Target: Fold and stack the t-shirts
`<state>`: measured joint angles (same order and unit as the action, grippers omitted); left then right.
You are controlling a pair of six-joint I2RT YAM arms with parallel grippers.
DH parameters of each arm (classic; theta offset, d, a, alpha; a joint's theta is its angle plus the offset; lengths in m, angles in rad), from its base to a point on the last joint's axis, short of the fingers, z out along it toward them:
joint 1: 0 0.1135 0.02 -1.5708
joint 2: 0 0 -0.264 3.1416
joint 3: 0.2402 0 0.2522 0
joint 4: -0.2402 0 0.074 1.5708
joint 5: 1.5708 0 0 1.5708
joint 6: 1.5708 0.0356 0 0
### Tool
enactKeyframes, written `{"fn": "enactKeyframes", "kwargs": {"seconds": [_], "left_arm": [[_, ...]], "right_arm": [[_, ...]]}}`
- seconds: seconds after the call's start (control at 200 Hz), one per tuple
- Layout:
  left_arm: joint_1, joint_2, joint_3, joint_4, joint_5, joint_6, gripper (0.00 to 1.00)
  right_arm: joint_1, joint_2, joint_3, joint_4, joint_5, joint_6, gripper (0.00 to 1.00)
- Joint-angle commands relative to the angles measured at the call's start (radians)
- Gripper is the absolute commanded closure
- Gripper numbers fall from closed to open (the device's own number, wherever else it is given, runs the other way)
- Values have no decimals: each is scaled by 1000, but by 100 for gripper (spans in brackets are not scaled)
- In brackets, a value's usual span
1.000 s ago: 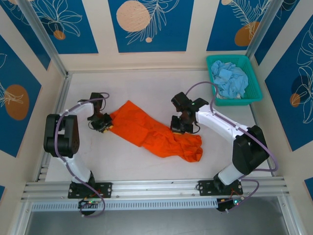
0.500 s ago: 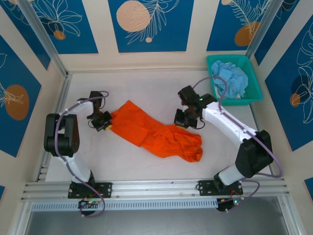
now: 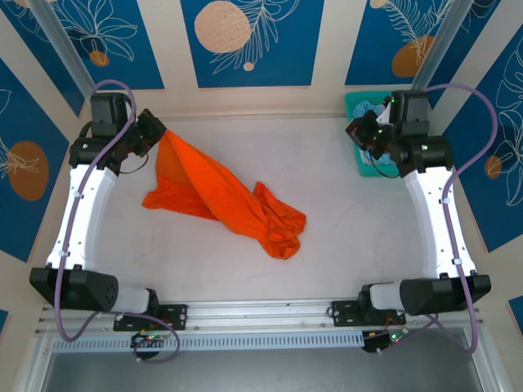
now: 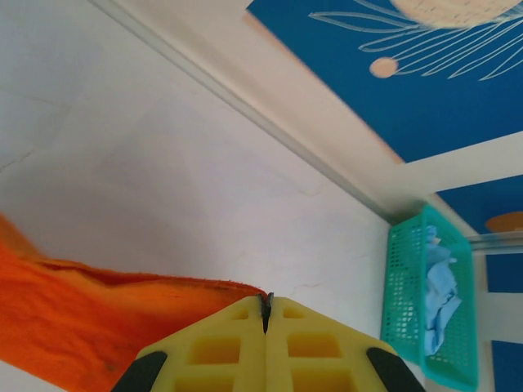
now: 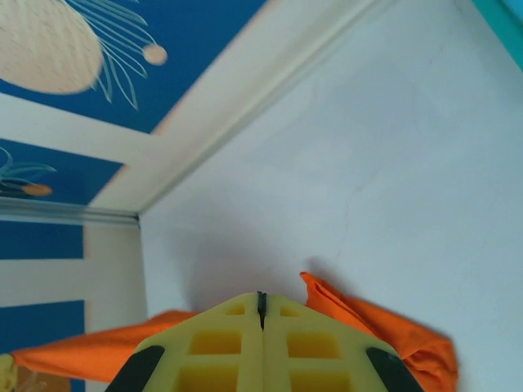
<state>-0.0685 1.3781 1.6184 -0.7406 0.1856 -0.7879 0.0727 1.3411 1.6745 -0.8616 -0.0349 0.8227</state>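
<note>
Orange t-shirt (image 3: 214, 196) held by raised left claw (image 4: 265, 300), right claw (image 5: 261, 297) closed

Robot lab test cell, not a home. White table (image 3: 343, 245) boxed in by aluminium extrusion posts (image 3: 72, 61) and blue leaf-print wall panels (image 3: 245, 41) just beyond the jaws of the left gripper (image 3: 155, 131) and right gripper (image 3: 362, 135). Left arm (image 3: 82, 196) and right arm (image 3: 437, 204) bolt to a slotted aluminium rail (image 3: 261, 314) well behind the jaws.
</note>
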Motion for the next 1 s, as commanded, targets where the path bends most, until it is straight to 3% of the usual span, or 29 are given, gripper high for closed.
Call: {"fn": "enactKeyframes", "kwargs": {"seconds": [0.0, 0.075, 0.21, 0.35, 0.455, 0.86, 0.95, 0.99], "left_arm": [[-15, -42, -48, 21, -2, -52, 100], [-27, -85, -130, 59, -10, -85, 100], [-42, -122, -204, 74, -31, -103, 100], [-55, -129, -214, 48, -52, -110, 100], [-67, -123, -214, 32, -57, -117, 100], [-102, -129, -213, -21, -78, -132, 100], [-103, -134, -212, -30, -78, -133, 100], [-103, -135, -208, -38, -81, -133, 100]], "right_arm": [[7, 58, 42, -75, -92, -4, 100], [53, 65, -21, -89, -132, 5, 94], [221, 57, -232, -82, -142, 17, 62], [379, 109, -407, -85, -100, 42, 52], [449, 189, -443, -79, -89, 47, 48], [602, 500, -310, -55, -30, 11, 49], [605, 560, -282, -54, -21, -3, 56], [599, 588, -269, -57, -28, -12, 70]]}}
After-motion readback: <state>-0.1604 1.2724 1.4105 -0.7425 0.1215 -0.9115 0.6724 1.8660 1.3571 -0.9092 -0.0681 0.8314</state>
